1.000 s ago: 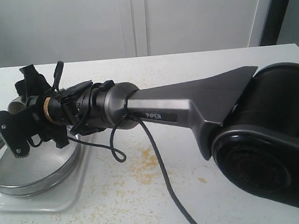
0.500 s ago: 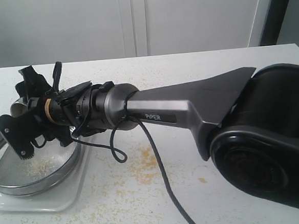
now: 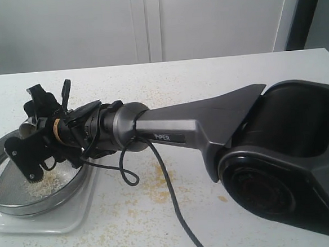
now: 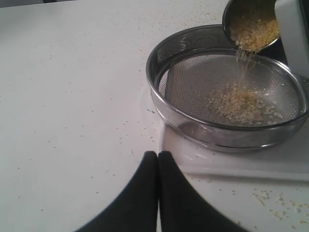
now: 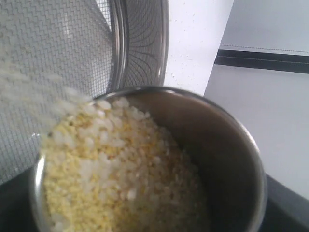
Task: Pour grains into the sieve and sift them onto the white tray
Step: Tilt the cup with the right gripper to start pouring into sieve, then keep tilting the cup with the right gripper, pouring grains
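The sieve (image 3: 23,208) rests on the white tray (image 3: 56,224) at the left of the exterior view. My right gripper (image 3: 33,138) reaches across over it, shut on a small steel cup (image 5: 231,145) that is tilted toward the mesh. Grains (image 5: 120,174) fill the cup and stream over its lip. A small heap of grains (image 4: 241,104) lies on the mesh of the sieve (image 4: 193,87), under the cup (image 4: 251,24). My left gripper (image 4: 158,154) hangs shut and empty over the table, out of the exterior view.
Spilled grains (image 3: 157,183) are scattered on the white table to the right of the tray. The right arm (image 3: 209,120) and its bulky base (image 3: 291,160) span the middle and right. A black cable (image 3: 128,171) loops down from the wrist.
The right arm has dropped lower and tipped the cup further. The mesh was bare a second ago; a heap of grains now lies on it and is growing. The left gripper stayed shut.
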You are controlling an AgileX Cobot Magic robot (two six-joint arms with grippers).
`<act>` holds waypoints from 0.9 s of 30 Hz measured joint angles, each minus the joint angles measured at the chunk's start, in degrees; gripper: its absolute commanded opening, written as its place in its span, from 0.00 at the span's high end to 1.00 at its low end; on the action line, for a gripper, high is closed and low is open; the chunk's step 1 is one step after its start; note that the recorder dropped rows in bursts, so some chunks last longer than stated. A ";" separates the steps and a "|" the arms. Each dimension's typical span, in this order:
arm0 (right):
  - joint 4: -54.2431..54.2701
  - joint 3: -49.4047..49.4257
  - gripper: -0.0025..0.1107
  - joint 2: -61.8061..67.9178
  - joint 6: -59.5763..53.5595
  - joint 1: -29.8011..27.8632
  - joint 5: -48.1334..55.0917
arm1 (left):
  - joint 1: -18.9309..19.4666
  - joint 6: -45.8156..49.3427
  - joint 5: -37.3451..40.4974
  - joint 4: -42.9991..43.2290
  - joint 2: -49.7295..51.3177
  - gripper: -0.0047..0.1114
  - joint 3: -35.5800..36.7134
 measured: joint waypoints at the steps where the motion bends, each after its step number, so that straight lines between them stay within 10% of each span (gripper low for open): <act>1: 0.00 0.00 0.98 0.00 0.00 0.00 0.00 | 0.00 0.00 0.00 0.00 0.00 0.96 0.00; 27: -0.91 0.00 0.98 -0.37 0.00 0.60 5.08 | 0.00 0.00 0.00 0.00 0.00 0.96 0.00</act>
